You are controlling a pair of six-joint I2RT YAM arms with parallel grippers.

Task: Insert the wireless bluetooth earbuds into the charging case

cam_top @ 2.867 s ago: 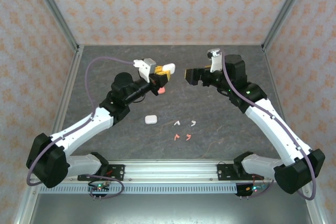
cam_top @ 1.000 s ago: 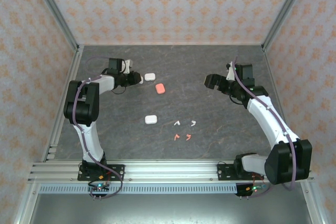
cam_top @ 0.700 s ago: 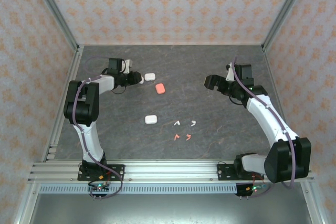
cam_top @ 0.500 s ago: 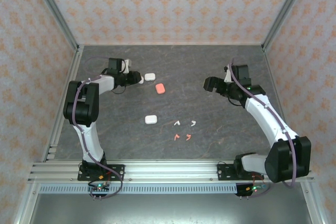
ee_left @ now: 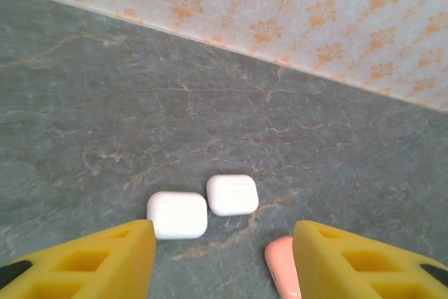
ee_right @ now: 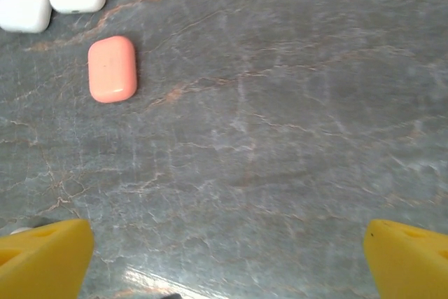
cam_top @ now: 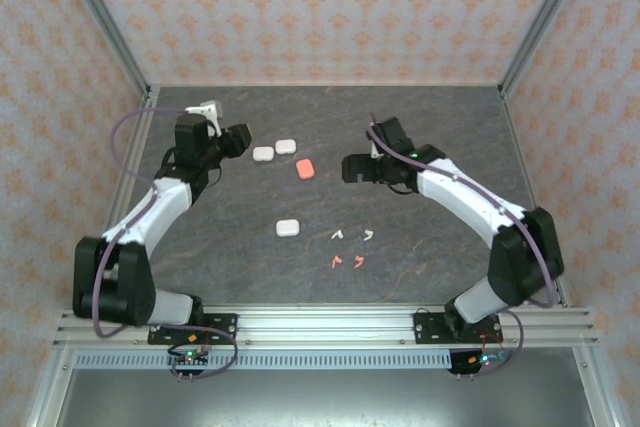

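Two white earbuds (cam_top: 338, 235) (cam_top: 369, 236) and two coral-pink earbuds (cam_top: 336, 262) (cam_top: 358, 260) lie loose on the dark table, near the front centre. Two white charging cases (cam_top: 263, 154) (cam_top: 286, 147) sit side by side at the back left, with a coral case (cam_top: 306, 168) just to their right. A third white case (cam_top: 288, 228) lies left of the buds. All cases look closed. My left gripper (cam_top: 235, 140) is open, just left of the white pair (ee_left: 177, 215) (ee_left: 232, 195). My right gripper (cam_top: 352, 168) is open and empty, right of the coral case (ee_right: 112, 68).
The grey marbled table (cam_top: 420, 127) is enclosed by patterned walls with metal frame posts (cam_top: 100, 17) at the corners. In the left wrist view the coral case (ee_left: 282, 271) is partly hidden behind the right yellow finger (ee_left: 364, 264).
The left gripper has drawn back left off the white case it covered, so both white cases show. The right gripper has swung left toward the coral case.
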